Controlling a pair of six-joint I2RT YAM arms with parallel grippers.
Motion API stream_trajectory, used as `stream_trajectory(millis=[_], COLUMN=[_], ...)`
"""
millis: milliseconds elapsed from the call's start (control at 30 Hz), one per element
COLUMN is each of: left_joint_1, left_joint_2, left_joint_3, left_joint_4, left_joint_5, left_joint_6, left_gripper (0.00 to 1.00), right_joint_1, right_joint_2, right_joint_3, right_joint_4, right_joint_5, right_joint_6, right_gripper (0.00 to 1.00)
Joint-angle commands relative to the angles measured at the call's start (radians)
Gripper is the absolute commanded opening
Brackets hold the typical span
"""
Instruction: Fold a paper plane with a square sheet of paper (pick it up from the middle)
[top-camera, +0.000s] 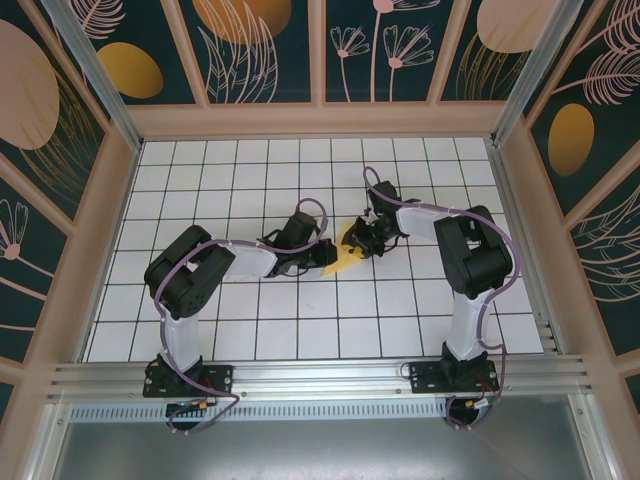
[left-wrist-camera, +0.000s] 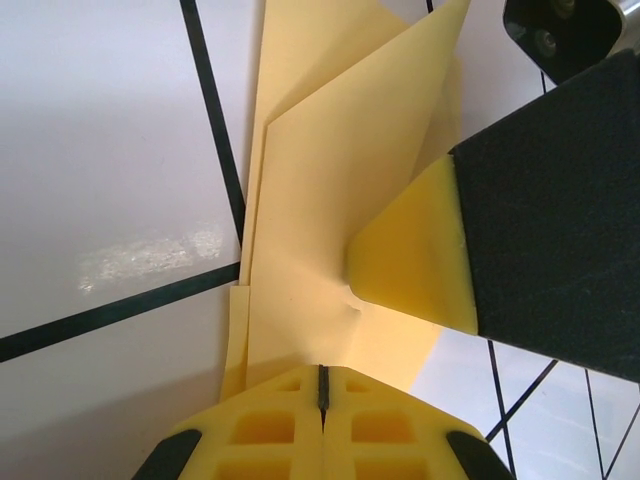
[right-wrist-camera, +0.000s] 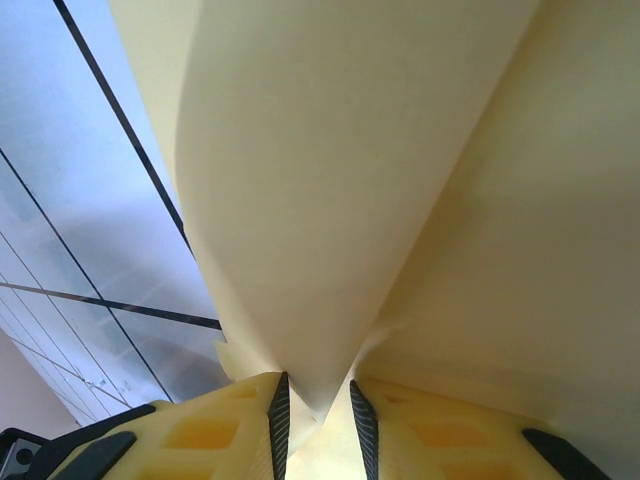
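**Yellow paper pinched by the left gripper at mid-worktop**

Partly folded yellow paper (top-camera: 343, 258), about midway between the left and right edges of the white gridded worktop (top-camera: 250, 330) and roughly midway between its near and far edges. From the left wrist, overlapping flaps of the paper (left-wrist-camera: 330, 170) standing up over the grid lines. From the right wrist, two broad curved panels (right-wrist-camera: 350, 180) narrowing down into a fold.

Left fingers (top-camera: 322, 248) (left-wrist-camera: 335, 395) pressed together, yellow pads meeting along a thin seam, the paper's lower edge running into that seam. Right fingers (top-camera: 362, 240) (right-wrist-camera: 272, 405) slightly apart, the fold loose between them. One right pad (left-wrist-camera: 410, 260) flat against the paper just beyond the left fingers.

Left arm (top-camera: 200, 270) and right arm (top-camera: 470, 250) stretched inward from the near edge, wrists almost meeting at the paper. Whether the paper touches the worktop: cannot tell.
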Motion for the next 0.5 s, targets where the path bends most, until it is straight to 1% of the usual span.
stream_trajectory(millis=[0,333,467], left_joint_1=[-0.002,-0.003,-0.002], left_joint_2=[0.019,0.042,0.055], left_joint_3=[0.023,0.032,0.031], left_joint_4=[-0.034,-0.072,-0.113], left_joint_5=[-0.016,-0.017,-0.022], left_joint_6=[0.018,0.014,0.014], left_gripper=[0.02,0.01,0.0], right_joint_1=[0.015,0.017,0.016], right_joint_2=[0.237,0.235,0.198], right_joint_3=[-0.118,-0.113,-0.101], right_joint_4=[-0.107,-0.11,-0.1], right_joint_5=[0.251,0.25,0.23], right_joint_6=[0.011,0.008,0.006], right_gripper=[0.3,0.3,0.3])
